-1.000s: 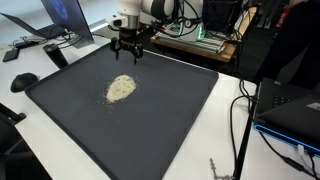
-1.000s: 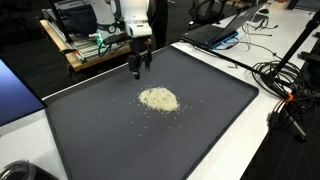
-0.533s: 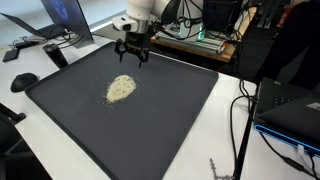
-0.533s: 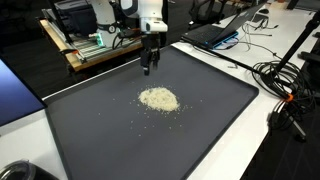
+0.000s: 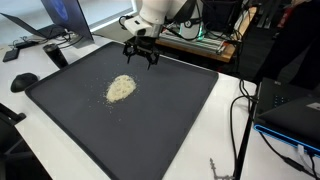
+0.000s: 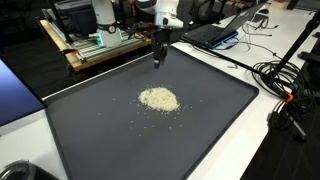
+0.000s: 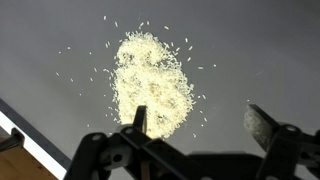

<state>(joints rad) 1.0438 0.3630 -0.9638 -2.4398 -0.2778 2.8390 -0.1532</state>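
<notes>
one small pile of pale grains [image 5: 121, 88] lies mid-mat on the dark mat [image 5: 170, 120] covering the bench [image 5: 226, 140]; jaws hang spread wide, empty, above the mat's far edge, apart from the pile; likely an approach step; reaching it calls for coming nearer and lower.

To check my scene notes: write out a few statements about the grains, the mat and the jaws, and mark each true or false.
1. The jaws stand open and hold nothing. True.
2. The pile of grains lies on the white table, off the mat. False: it lies on the dark mat.
3. The jaws touch the pile. False: they hang in the air near the mat's edge, apart from the pile.
4. Loose grains lie scattered around the pile in the wrist view. True.
</notes>
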